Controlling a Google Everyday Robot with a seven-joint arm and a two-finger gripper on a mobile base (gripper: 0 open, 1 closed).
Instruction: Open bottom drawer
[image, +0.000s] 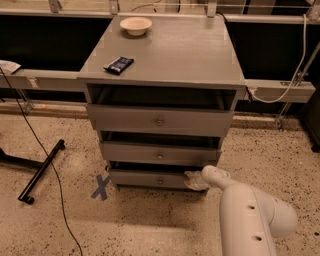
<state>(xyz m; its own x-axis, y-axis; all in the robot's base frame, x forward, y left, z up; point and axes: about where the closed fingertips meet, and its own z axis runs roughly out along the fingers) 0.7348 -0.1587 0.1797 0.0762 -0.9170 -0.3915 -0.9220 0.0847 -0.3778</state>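
Observation:
The grey cabinet (165, 55) has three drawers. The bottom drawer (145, 179) is the lowest, with a small round knob (160, 181) at its centre, and a dark gap shows above its front panel. My gripper (192, 180) sits at the right end of that front panel, right against it, at the end of my white arm (247, 212). The middle drawer (160, 152) and the top drawer (160, 120) sit above it, each with a dark gap over its front.
A white bowl (135, 25) and a dark snack packet (119, 64) lie on the cabinet top. A blue X mark (101, 187) is taped to the speckled floor left of the cabinet. A black stand leg (42, 171) and a cable (55, 172) lie at left.

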